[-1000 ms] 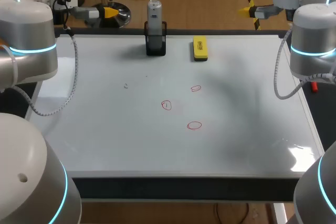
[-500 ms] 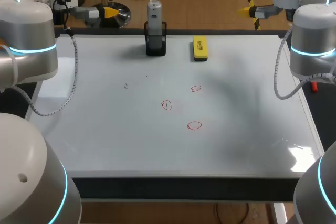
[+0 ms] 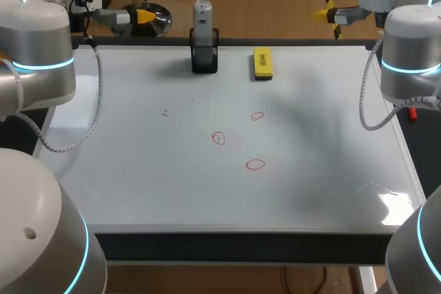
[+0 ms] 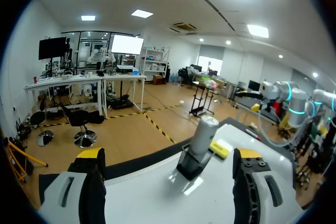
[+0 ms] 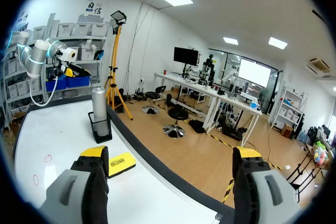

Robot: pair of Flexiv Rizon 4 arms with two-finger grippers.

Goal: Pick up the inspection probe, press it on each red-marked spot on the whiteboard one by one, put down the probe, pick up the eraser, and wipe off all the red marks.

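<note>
Fingers (image 4: 90,157) of the left gripper (image 4: 168,155) stand wide apart with nothing between them; the right gripper (image 5: 169,153) is spread just as wide and empty; both hang beyond the far edge of the whiteboard (image 3: 138,170), one near each corner; the inspection probe (image 3: 202,15) stands upright in its black holder (image 3: 204,56) at that far edge, with the yellow eraser (image 3: 262,63) lying flat just beside it; three red marks (image 3: 218,138) sit near the board's middle, well apart from both grippers

Black holder (image 3: 204,60) upright, small grey speck (image 3: 165,111) well apart from it
</note>
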